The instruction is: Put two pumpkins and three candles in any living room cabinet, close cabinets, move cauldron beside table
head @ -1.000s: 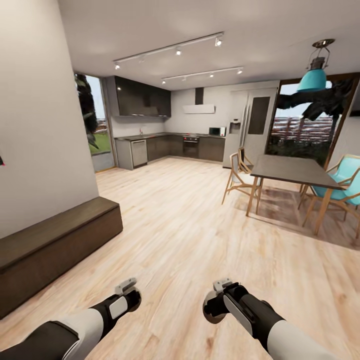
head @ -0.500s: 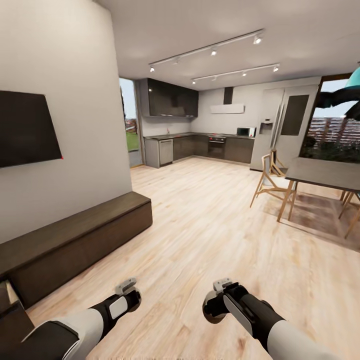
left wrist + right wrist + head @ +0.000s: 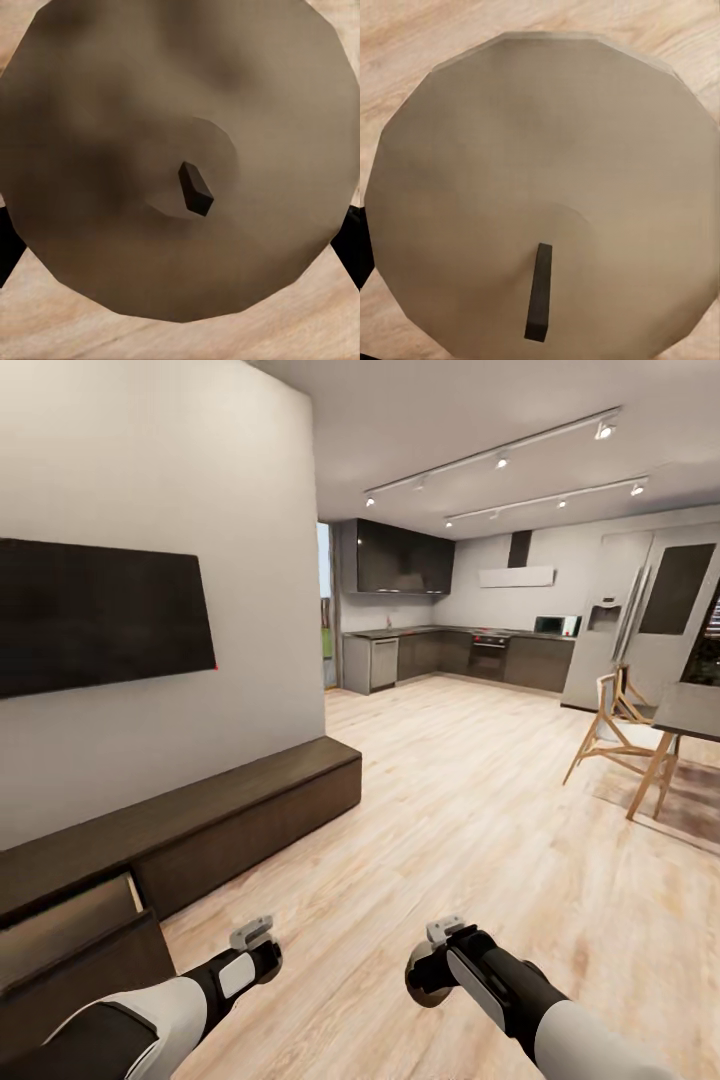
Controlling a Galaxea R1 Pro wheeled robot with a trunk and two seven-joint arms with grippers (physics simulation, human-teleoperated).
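Each wrist view looks down on a tan-grey stubby candle top with a dark wick (left (image 3: 180, 165), right (image 3: 547, 202)), so I judge the left gripper (image 3: 252, 938) and right gripper (image 3: 440, 938) each clenched on 1 candle, for carrying to storage. Both arms are held low and forward over the pale wood floor (image 3: 470, 830). The long, low dark brown wooden cabinet (image 3: 230, 810) lies along the left wall, 1 front panel (image 3: 70, 920) standing ajar near the left arm, probably to receive them.
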